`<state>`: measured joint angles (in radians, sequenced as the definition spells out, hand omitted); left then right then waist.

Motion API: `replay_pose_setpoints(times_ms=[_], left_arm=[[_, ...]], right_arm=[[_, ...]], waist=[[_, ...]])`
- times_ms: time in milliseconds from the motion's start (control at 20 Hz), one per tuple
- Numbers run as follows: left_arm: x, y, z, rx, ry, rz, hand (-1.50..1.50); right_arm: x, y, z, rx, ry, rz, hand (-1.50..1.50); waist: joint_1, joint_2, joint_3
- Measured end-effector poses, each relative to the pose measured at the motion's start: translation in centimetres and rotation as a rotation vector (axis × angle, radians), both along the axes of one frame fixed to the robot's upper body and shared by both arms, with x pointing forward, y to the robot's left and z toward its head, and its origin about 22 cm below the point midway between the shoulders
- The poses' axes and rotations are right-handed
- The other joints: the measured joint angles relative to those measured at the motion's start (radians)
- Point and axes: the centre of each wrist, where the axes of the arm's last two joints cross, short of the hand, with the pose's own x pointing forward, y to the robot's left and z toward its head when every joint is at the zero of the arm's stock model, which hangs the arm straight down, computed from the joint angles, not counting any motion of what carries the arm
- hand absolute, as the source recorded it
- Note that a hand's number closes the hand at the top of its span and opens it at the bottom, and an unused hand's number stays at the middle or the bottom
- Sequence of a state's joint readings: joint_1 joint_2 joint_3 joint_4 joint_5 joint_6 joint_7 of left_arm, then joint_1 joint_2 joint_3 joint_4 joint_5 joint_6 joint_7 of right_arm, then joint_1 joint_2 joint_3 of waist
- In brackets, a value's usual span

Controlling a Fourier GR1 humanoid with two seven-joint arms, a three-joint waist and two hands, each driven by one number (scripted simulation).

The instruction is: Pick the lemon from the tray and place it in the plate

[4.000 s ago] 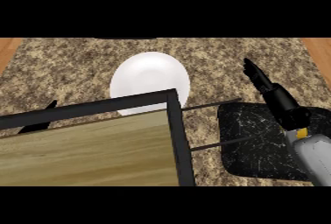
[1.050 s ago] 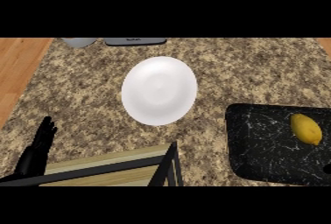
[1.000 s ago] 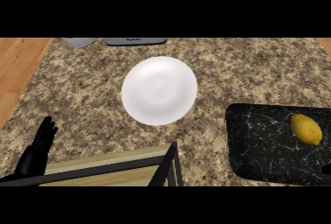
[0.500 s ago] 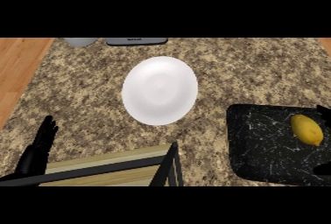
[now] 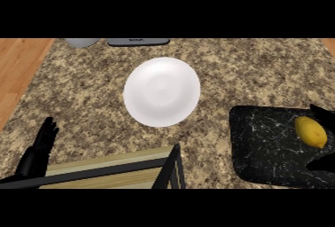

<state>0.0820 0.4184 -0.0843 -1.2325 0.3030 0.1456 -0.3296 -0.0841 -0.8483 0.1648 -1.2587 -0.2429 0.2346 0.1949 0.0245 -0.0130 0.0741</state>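
Observation:
The yellow lemon (image 5: 311,131) lies on the black marbled tray (image 5: 268,150) at the right. The white plate (image 5: 161,91) sits bare in the middle of the counter, left of and behind the tray. Only slivers of my right hand (image 5: 319,109) show at the right edge. One straight black fingertip pokes in just behind the lemon, and a dark part lies in front of it. Neither touches the lemon, so the hand is open. At the lower left my left hand (image 5: 39,150) rests open with its fingers straight, far from the tray.
A wooden board in a black frame (image 5: 111,170) fills the lower left, and its corner rises between my left hand and the tray. A grey vessel (image 5: 82,42) and a dark flat object (image 5: 137,42) stand at the counter's far edge. Wood floor (image 5: 20,66) shows on the left.
A second ago less of my right hand showed. Its fingertip has since come slightly further in at the right edge behind the lemon. Lemon, plate and left hand have not moved.

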Motion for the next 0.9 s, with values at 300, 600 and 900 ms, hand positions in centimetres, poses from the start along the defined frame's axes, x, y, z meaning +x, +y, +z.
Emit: replay_pose_setpoints(times_ms=[300, 600, 900], left_arm=[[-0.2, 0.1, 0.1, 0.002, 0.000, 0.008, 0.00], [-0.4, 0.3, 0.1, 0.005, -0.004, 0.016, 0.00], [-1.2, 0.7, 0.1, 0.008, -0.005, 0.038, 0.00]], right_arm=[[0.6, 0.2, -1.1, 0.025, -0.053, 0.002, 1.50], [1.2, 2.0, -2.0, -0.099, -0.082, -0.049, 1.50], [0.9, 4.5, -3.2, -0.348, -0.073, -0.187, 1.50]], waist=[[-0.006, -0.001, -0.003], [-0.012, -0.009, -0.007], [-0.031, -0.023, -0.013]])
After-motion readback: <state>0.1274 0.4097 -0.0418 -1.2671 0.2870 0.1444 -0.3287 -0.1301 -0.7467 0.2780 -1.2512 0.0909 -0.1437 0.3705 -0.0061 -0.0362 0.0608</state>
